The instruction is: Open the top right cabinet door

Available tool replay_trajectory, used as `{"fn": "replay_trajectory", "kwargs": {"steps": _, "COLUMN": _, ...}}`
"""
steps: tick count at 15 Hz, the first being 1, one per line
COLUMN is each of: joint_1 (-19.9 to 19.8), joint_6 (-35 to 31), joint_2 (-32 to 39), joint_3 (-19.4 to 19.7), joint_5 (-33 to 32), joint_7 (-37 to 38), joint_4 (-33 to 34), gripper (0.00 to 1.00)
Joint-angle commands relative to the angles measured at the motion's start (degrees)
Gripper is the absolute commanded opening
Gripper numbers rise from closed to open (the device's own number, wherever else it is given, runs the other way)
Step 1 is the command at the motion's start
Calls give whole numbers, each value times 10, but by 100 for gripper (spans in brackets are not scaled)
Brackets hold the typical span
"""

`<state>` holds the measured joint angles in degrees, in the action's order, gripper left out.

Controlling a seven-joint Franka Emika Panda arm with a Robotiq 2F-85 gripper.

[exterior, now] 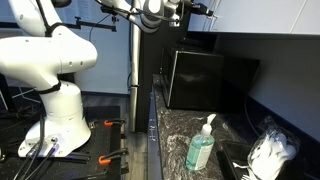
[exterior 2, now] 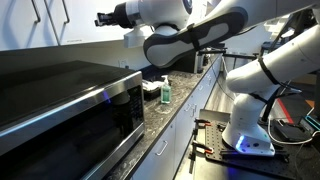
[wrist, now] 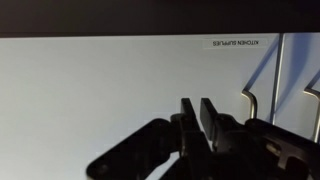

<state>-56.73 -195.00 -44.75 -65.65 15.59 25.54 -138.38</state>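
A white arm [exterior 2: 185, 42] is arching up from its base [exterior 2: 250, 130] on the right and holding its gripper [exterior 2: 104, 18] high at the far left, just beside a white cabinet door [exterior 2: 70, 30]; whether they are touching is not showing. A black microwave [exterior 2: 60, 105] is filling the near left of the counter [exterior 2: 160, 115], and a teal bottle [exterior 2: 165, 90] is standing farther along, beside something white [exterior 2: 150, 88].

Speckled granite ctr [exterior: 176, 130], black microwave [exterior: 205, 78], teal soap btl [exterior: 201, 148], dark floor [exterior: 105, 110].
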Motion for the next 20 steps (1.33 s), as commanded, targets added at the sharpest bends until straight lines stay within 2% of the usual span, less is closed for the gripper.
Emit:
{"fn": "replay_trajectory", "kwargs": {"steps": 1, "joint_1": -7, "joint_6": -49, "joint_2": 131, "joint_3": 0, "joint_5": -35, "joint_7": -64, "joint_4": 36, "gripper": 47}}
{"fn": "replay_trajectory", "kwargs": {"steps": 5, "joint_1": 9, "joint_6": -25, "joint_2": 197, "joint_3": 8, "joint_5": -39, "joint_7": -98, "joint_4": 68, "gripper": 77}}
{"fn": "replay_trajectory", "kwargs": {"steps": 8, "joint_1": 24, "joint_6": 4, "joint_2": 206, "joint_3": 18, "joint_5": -44, "joint_7": -89, "joint_4": 83, "gripper": 99}}
{"fn": "replay_trajectory", "kwargs": {"steps": 13, "joint_1": 73, "joint_6": 63, "joint_2": 184, "joint_3": 41, "joint_5": -32, "joint_7": -82, "joint_4": 82, "gripper": 100}}
{"fn": "replay_trajectory", "kwargs": {"steps": 14, "joint_1": 66, "joint_6": 68, "joint_2": 162, "joint_3": 33, "joint_5": -28, "joint_7": -78, "joint_4": 76, "gripper": 100}}
{"fn": "replay_trajectory", "kwargs": {"steps": 15, "joint_1": 62, "joint_6": 43, "joint_2": 191, "joint_3": 30, "joint_5": -34, "joint_7": -83, "joint_4": 77, "gripper": 100}}
{"fn": "replay_trajectory", "kwargs": {"steps": 20, "joint_1": 66, "joint_6": 53, "joint_2": 172, "joint_3": 29, "joint_5": -32, "joint_7": -83, "joint_4": 76, "gripper": 100}}
